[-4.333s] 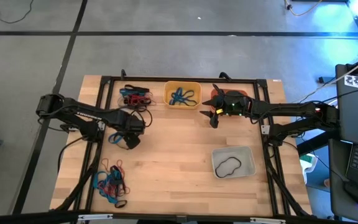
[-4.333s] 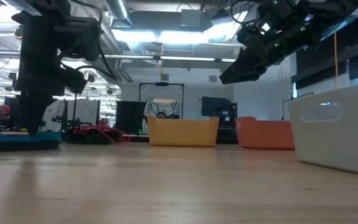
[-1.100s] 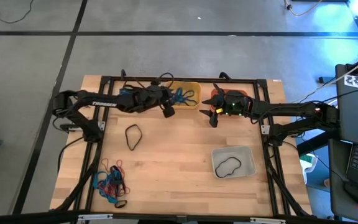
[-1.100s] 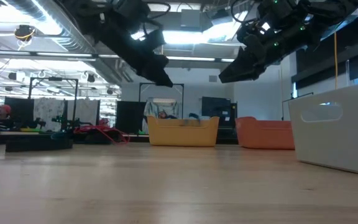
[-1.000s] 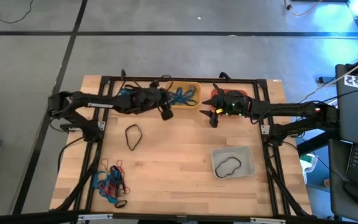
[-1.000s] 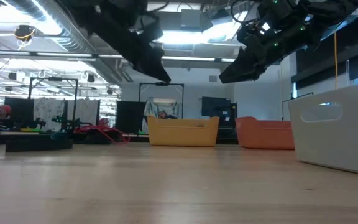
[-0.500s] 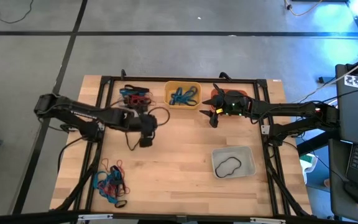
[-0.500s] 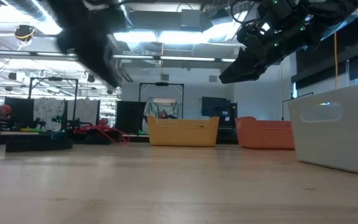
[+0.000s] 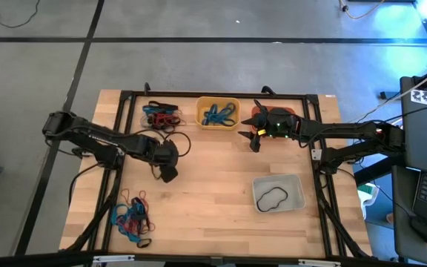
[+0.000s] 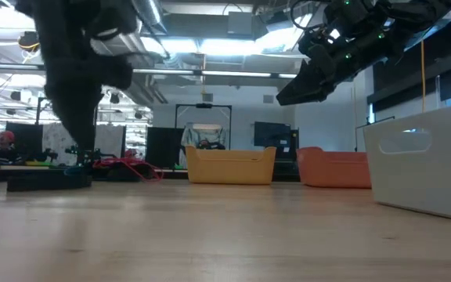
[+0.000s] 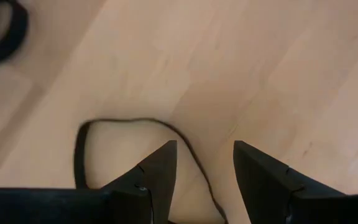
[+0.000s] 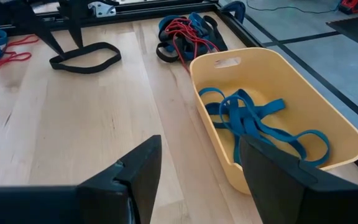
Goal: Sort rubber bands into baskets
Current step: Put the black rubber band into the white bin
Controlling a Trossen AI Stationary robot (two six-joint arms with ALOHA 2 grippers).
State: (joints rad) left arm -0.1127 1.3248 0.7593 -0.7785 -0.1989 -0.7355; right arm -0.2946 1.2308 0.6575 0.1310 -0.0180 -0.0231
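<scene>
A black rubber band [image 11: 89, 149] lies flat on the wooden table [image 9: 213, 193], directly under the left gripper [image 11: 204, 163], whose fingers stand apart astride one strand. The right gripper [image 12: 197, 165] hovers open beside the yellow basket [image 12: 328, 134].

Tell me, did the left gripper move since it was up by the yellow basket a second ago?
Yes. The left gripper has moved away from the yellow basket, back toward the table's middle left, and now hangs open over the lone black rubber band.

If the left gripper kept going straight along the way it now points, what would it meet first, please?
Probably the black rubber band lying on the wooden table: the open left gripper points down with the band's strand running between its fingertips. Its height above the band is unclear.
</scene>
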